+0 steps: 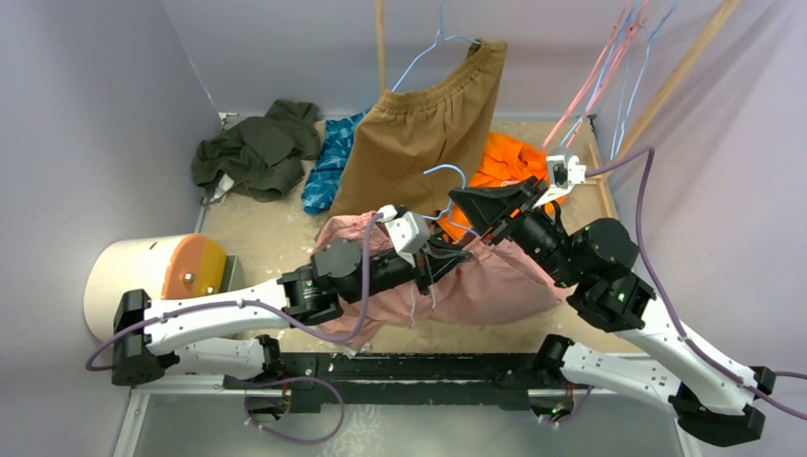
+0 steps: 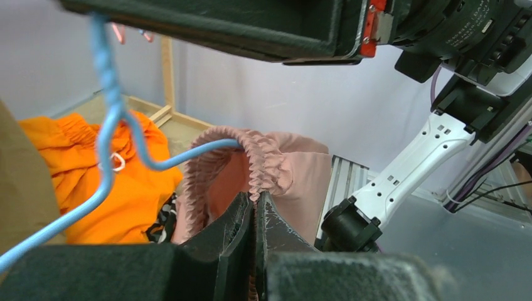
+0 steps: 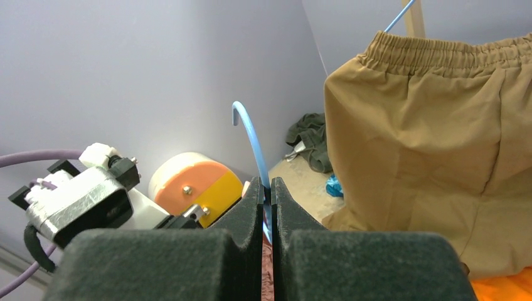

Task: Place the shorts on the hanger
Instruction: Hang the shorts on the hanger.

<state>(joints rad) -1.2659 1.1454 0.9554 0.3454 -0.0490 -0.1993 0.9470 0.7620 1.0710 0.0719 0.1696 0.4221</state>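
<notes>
Top view: left gripper (image 1: pixel 445 259) and right gripper (image 1: pixel 466 203) meet close together. The shorts (image 1: pixel 495 281) drape below both.

Left wrist view: jaws pressed together, pinching the shorts' gathered waistband, which arches just above the fingertips. The hanger (image 2: pixel 108 132) wire runs in from the left and enters the waistband. An orange garment (image 2: pixel 125 194) lies further left.

Right wrist view: jaws clamped on the hanger's blue neck, hook just above the fingertips. Tan shorts (image 3: pixel 433 150) hang to the right.

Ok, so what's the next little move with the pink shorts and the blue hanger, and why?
Probably have the left jaws open and let go of the shorts. They are shut on the gathered waistband, the right jaws grip the wire below its hook, and the wire only just enters the waistband opening.
</notes>
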